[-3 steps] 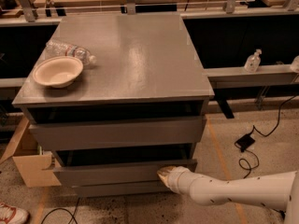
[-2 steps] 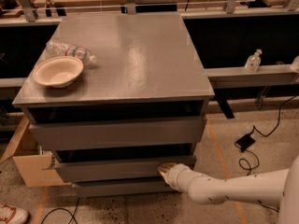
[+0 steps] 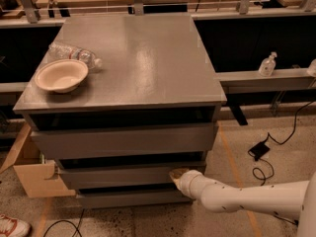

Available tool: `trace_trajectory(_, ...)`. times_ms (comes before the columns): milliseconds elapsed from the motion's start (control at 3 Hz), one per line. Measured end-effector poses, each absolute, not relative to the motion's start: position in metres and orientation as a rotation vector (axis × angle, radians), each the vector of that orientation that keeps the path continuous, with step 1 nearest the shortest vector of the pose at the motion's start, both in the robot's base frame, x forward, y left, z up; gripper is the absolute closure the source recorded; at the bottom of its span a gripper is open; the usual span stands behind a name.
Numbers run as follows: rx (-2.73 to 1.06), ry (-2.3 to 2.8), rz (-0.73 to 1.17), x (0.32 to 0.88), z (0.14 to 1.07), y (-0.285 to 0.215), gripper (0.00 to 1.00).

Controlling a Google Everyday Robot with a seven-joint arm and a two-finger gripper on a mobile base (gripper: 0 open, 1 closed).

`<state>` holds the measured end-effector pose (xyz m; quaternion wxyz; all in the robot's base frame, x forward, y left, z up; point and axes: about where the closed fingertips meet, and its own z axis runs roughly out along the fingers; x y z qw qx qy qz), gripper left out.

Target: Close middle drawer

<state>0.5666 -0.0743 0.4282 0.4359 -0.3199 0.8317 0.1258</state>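
The grey cabinet (image 3: 133,58) has three handle-less drawer fronts stacked below its top. The middle drawer (image 3: 113,176) is the medium-height front; a dark gap shows above it and it stands slightly out from the cabinet. My gripper (image 3: 177,175), at the end of the white arm (image 3: 247,200) coming in from the lower right, is against the right end of this front. The taller drawer front (image 3: 123,140) is above it and the narrowest front (image 3: 128,198) is below it.
A cream bowl (image 3: 61,75) and a lying clear plastic bottle (image 3: 74,54) sit on the cabinet top at the left. A cardboard box (image 3: 34,177) stands left of the cabinet. A black cable and adapter (image 3: 259,151) lie on the floor at the right. A sanitizer bottle (image 3: 267,64) stands on a ledge.
My gripper has moved a little forward, towards the cabinet, staying against the right end of the middle drawer front. The front looks slightly further in.
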Motion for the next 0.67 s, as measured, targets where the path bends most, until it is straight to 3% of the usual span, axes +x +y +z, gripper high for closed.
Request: trace_trajectory(667,-0.909,2.184,0.349,0.539,0.44,-0.107,1.0)
